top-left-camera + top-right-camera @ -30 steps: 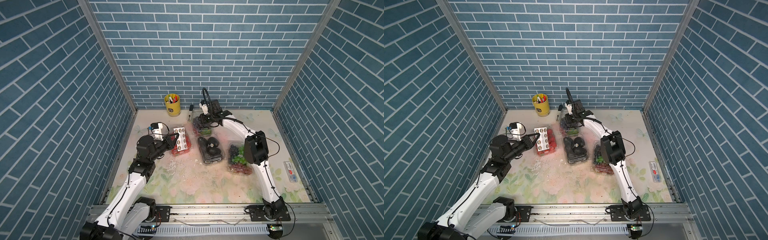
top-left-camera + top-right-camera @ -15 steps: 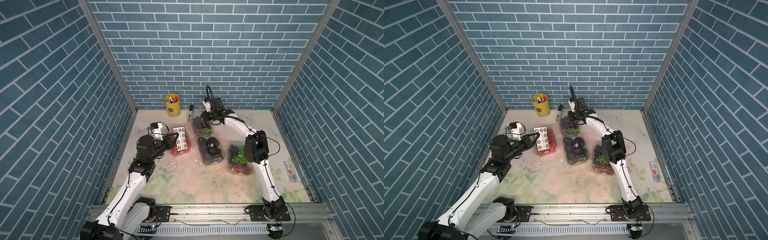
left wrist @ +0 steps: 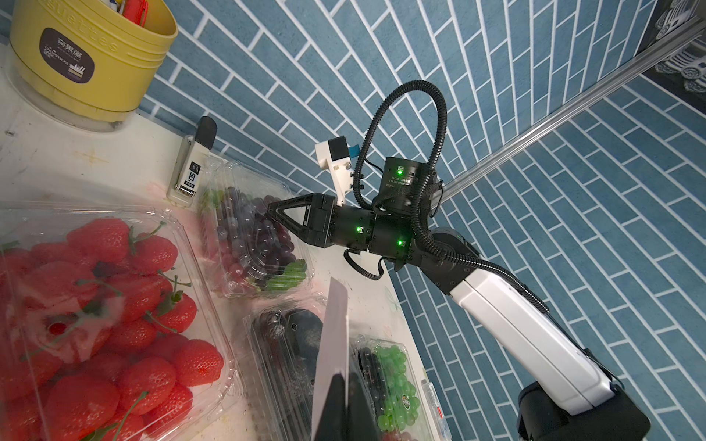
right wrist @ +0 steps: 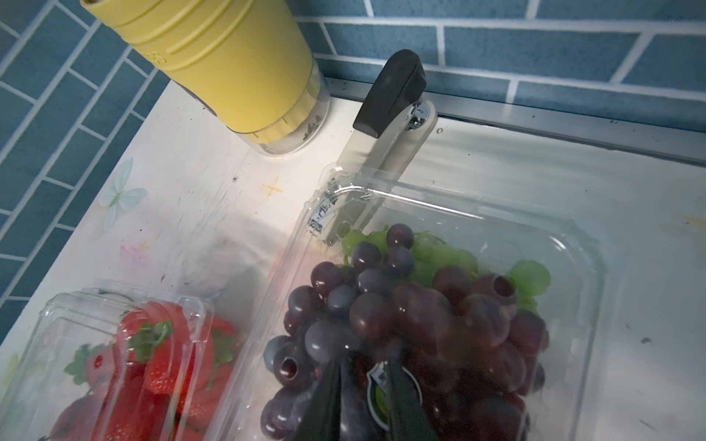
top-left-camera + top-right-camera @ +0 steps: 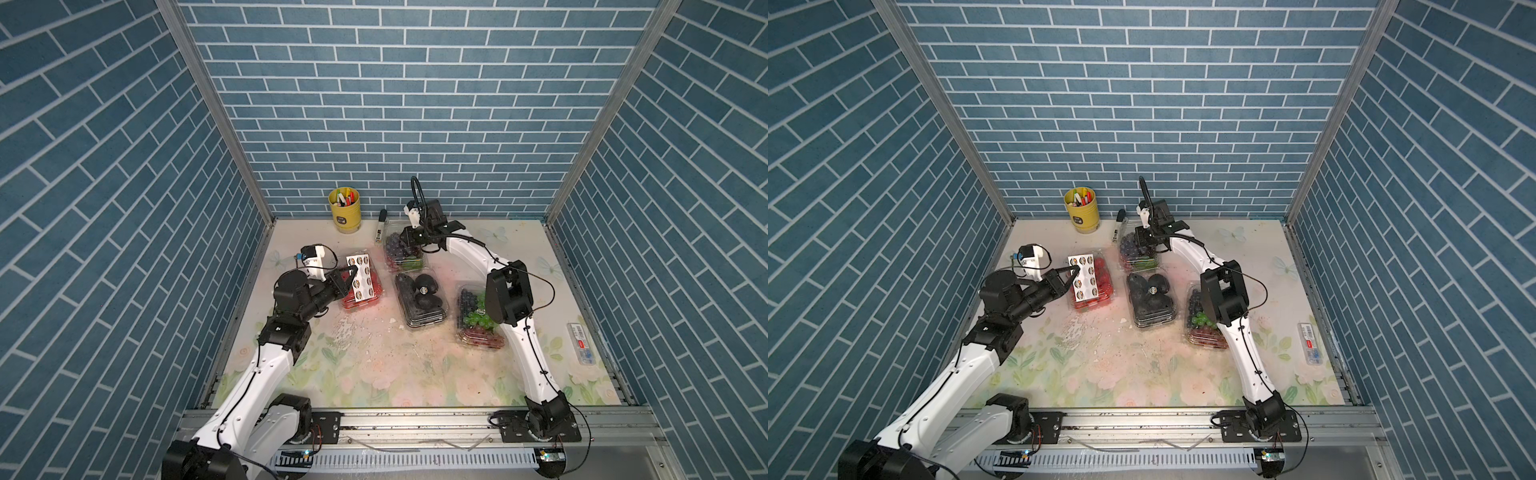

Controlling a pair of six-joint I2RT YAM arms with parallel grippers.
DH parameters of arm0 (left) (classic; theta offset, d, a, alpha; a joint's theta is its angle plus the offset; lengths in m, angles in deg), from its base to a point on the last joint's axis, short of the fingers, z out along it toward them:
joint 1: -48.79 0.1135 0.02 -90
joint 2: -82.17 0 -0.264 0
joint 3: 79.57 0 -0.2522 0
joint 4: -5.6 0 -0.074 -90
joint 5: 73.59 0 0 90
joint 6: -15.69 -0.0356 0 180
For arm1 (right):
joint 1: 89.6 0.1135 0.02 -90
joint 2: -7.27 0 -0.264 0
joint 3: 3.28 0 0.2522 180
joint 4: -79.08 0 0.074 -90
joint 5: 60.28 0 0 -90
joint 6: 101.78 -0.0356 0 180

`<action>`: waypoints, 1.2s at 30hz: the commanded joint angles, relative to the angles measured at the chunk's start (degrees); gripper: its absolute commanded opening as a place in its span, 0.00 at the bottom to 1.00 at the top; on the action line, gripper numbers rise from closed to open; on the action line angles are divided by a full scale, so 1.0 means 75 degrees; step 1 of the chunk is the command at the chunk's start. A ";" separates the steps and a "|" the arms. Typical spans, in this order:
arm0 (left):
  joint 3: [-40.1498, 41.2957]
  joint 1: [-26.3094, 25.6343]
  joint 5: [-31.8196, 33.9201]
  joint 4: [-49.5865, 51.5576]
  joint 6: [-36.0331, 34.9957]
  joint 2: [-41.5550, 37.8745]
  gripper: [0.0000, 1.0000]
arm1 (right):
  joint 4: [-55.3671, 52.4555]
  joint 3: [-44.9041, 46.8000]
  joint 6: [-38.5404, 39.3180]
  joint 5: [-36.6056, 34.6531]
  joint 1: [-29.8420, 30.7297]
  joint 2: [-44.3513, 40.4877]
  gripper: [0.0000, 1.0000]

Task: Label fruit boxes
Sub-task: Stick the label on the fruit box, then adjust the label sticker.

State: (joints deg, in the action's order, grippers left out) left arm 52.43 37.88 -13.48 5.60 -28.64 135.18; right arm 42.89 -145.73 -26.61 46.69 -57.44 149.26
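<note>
Right wrist view shows you the grape box (image 4: 439, 290) close up, its clear lid over dark purple grapes with a few green ones toward the stapler (image 4: 386, 126). Your right tool (image 4: 363, 362) is directly above that lid. Its fingers (image 4: 324, 401) point down at the grapes with only a narrow gap between them. A round sticker (image 4: 378, 389) shows in that gap, but you cannot tell whether the tips pinch it or it lies on the lid.

In both top views the grape box (image 5: 397, 253) stands at the back of the surface (image 5: 395, 365), just beside the stapler (image 5: 380, 226) and near the yellow cup (image 5: 345, 210). The right tool (image 5: 402, 245) reaches over it from the right.

The black-fruit box (image 5: 422, 297) lies just in front of the grape box. To its right, the mixed-grape box (image 5: 473, 320) is partly hidden behind your right arm's elbow.

On the left lies the strawberry box (image 5: 357, 302). Your left tool (image 5: 352, 277) is clamped tight on one edge of the white sticker sheet (image 5: 363, 276). It holds the sheet tilted above the strawberry lid, so the sheet covers much of the box in a top view (image 5: 1086, 276). In the left wrist view the sheet (image 3: 334, 332) shows edge-on, rising from the tool's tips, with the strawberries (image 3: 114, 305) beside it. The right tool (image 3: 269, 214) shows beyond it, over the grapes.
</note>
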 commanded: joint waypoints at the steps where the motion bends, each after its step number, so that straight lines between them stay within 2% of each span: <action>1: 0.0079 0.0073 -0.0116 -0.0223 0.0008 0.0012 0.00 | -0.0111 -0.0059 -0.0249 0.0286 0.0112 0.0090 0.22; 10: 0.0071 0.0108 -0.0151 -0.0234 0.0033 0.0021 0.00 | 0.0221 0.0681 -0.0297 0.0284 0.0285 -0.0367 0.22; 16: 0.0050 0.0108 -0.0188 -0.0269 0.0045 0.0019 0.00 | 0.0591 0.1522 -0.0154 0.0022 0.0285 -0.1454 0.22; 22: 0.0097 0.0108 -0.0450 -0.0741 0.0242 0.0042 0.00 | 0.1277 0.3202 0.0005 -0.0529 0.0256 -0.3340 0.24; 29: 0.0220 -0.0195 -0.1044 -0.2280 0.0835 0.0320 0.00 | 0.2282 0.5706 -0.0335 -0.1013 0.0223 -0.5589 0.25; 36: -0.0017 -0.1093 -0.0975 -0.3247 0.1082 0.0919 0.00 | 0.3471 0.7950 -0.1318 -0.0223 0.0212 -0.7653 0.28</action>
State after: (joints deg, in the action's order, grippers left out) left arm 53.37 31.93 -19.84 -12.50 -21.73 140.67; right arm 63.24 -90.97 -31.68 42.14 -55.65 96.47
